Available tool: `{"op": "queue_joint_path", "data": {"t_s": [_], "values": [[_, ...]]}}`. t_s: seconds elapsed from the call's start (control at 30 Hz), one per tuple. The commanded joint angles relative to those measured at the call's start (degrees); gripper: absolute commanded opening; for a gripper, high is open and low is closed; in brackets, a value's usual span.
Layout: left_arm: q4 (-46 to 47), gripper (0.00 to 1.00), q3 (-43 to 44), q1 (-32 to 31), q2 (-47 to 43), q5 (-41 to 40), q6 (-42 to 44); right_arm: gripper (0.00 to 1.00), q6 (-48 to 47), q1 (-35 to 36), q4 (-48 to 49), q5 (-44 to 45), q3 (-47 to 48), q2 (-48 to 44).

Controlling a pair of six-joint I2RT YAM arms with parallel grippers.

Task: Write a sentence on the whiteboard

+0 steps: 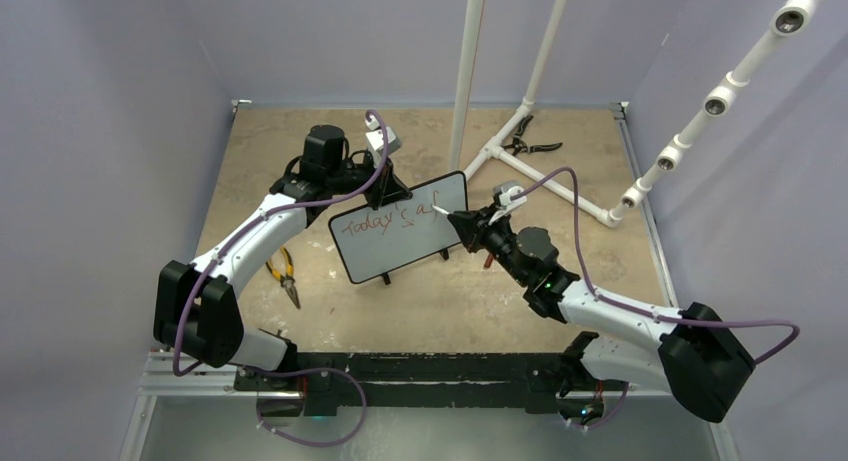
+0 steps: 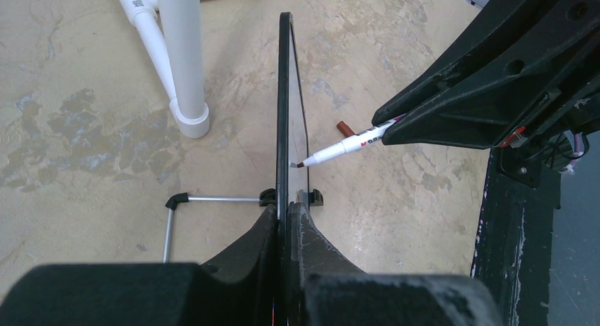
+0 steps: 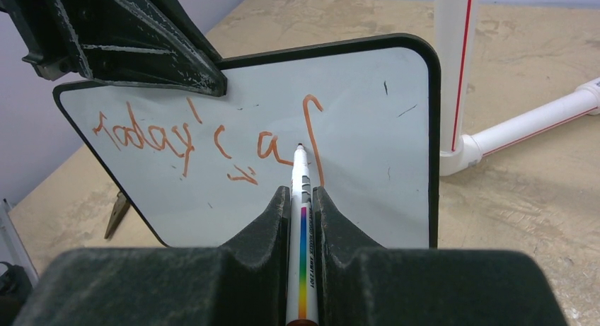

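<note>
The whiteboard point(image 1: 405, 243) stands tilted on the table, its top edge pinched by my left gripper point(image 1: 396, 194), which is shut on it. In the left wrist view the board point(image 2: 284, 92) shows edge-on between the closed fingers point(image 2: 290, 207). The sentence point(image 3: 184, 135) in red reads "Today's a" plus one tall stroke. My right gripper point(image 3: 301, 193) is shut on a white marker point(image 3: 300, 181) with a rainbow stripe. The marker's tip meets the board beside that stroke. The same marker point(image 2: 339, 148) also shows in the left wrist view, touching the board's face.
Yellow-handled pliers point(image 1: 283, 273) lie left of the board. Black cutters point(image 1: 525, 141) rest by the white PVC pipe frame point(image 1: 520, 166) at the back right. A brown marker cap point(image 2: 344, 128) lies on the table. The board's wire stand point(image 2: 212, 198) juts out behind.
</note>
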Motion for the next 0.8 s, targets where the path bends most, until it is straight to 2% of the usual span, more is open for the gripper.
{"op": "queue_joint_path", "data": {"t_s": [0.0, 0.33, 0.63, 0.77], "values": [[-0.24, 0.0, -0.79, -0.52, -1.07, 2.02, 0.82, 0.0, -1.22, 0.22, 3.15, 1.93, 3.06, 1.26], [-0.23, 0.0, -0.92, -0.52, -1.2, 2.12, 0.93, 0.0, -1.19, 0.22, 2.02, 6.48, 3.2, 0.99], [-0.29, 0.0, -0.94, -0.52, -1.25, 2.03, 0.93, 0.0, 0.29, 0.22, -0.62, 7.44, 2.37, -0.86], [-0.39, 0.0, -0.95, -0.52, -1.29, 1.79, 1.04, 0.0, -1.63, 0.22, 1.49, 6.51, 1.3, -2.16]]}}
